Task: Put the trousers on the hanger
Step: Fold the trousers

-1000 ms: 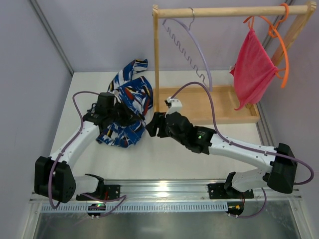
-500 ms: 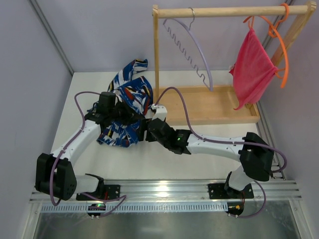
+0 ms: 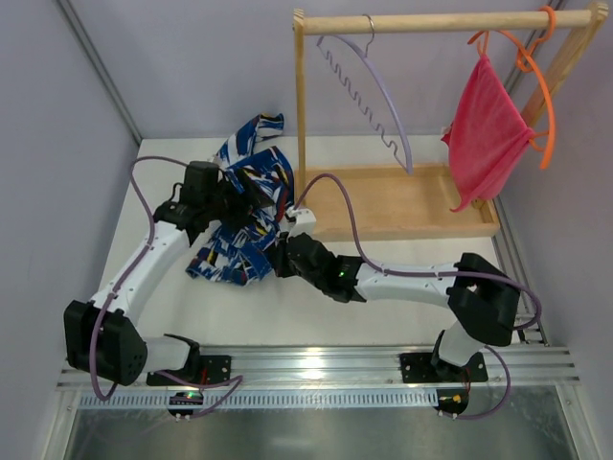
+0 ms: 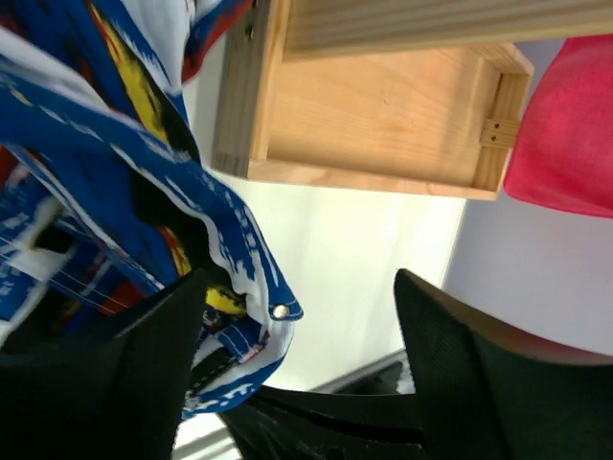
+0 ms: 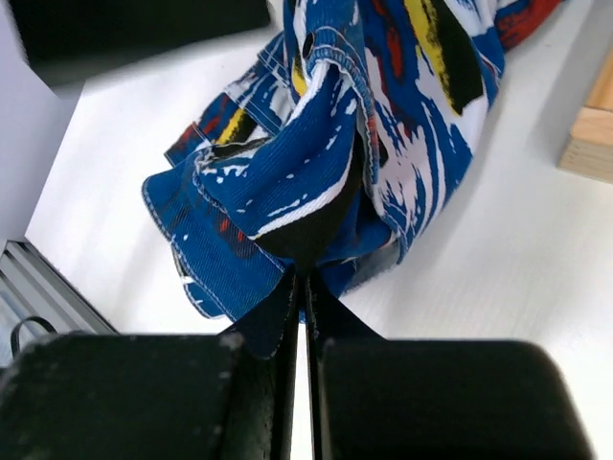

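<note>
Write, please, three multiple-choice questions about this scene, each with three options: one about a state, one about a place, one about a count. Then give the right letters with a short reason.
1. The right gripper is:
A. open and empty
B. shut on the trousers
C. shut on the lavender hanger

2. The lavender hanger is:
A. hanging on the wooden rail
B. lying on the trousers
C. held by the right gripper

3. How many hangers are on the wooden rail?
A. four
B. one
C. two

Answers:
1 B, as the right wrist view shows its fingers pressed together with blue patterned fabric pinched between them.
2 A, as its metal hook sits over the rail in the top view.
3 C, as only the lavender hanger and the orange hanger hang there.
</note>
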Controlling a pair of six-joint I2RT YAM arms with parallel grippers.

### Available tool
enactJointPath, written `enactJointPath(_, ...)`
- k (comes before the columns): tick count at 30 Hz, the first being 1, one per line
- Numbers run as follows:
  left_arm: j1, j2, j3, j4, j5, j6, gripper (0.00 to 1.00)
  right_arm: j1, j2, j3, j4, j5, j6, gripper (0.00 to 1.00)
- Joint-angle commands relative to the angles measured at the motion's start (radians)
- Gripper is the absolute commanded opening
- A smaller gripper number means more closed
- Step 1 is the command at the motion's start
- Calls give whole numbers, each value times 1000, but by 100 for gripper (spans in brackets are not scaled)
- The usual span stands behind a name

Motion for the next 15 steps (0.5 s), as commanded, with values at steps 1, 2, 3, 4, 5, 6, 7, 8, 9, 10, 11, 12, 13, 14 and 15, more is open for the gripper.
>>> enactJointPath(1,13,-29,125,-133,-165,102,83,6,-162,-55,13,53,-33,4)
enactJointPath(2,36,-27,165,-191,-222,113,90,5,-188,-91,-5,37,-41,4)
enactJointPath(3,57,-27,177,-210,-247,125,91,6,-213,-107,-22,30,-45,4)
enactJointPath(4,83,-27,186,-220,-259,136,93,6,-234,-122,-40,27,-53,4)
enactJointPath(5,147,-24,186,-227,-247,141,95,6,-280,-154,-69,23,-56,4)
enactJointPath(6,181,-21,183,-223,-227,141,96,6,-303,-173,-79,12,-62,4)
enactJointPath(7,212,-15,177,-217,-210,141,96,6,-330,-191,-90,9,-70,4)
enactJointPath(8,246,8,174,-218,-198,141,96,6,-377,-233,-105,6,-76,4)
enactJointPath(9,285,20,171,-220,-186,144,96,6,-405,-251,-114,9,-77,4)
enactJointPath(10,295,35,170,-220,-184,147,96,6,-426,-270,-125,9,-81,4)
enactJointPath(11,295,49,167,-218,-188,158,97,6,-446,-303,-142,7,-88,4)
enactJointPath(12,324,80,156,-220,-207,159,97,6,-487,-317,-149,7,-91,4)
enactJointPath(13,326,92,148,-217,-221,161,97,6,-506,-349,-156,3,-96,4)
enactJointPath(14,327,104,134,-212,-239,162,97,6,-527,-362,-160,1,-99,4)
enactJointPath(15,335,133,108,-194,-271,153,97,6,-564,-374,-166,-3,-102,4)
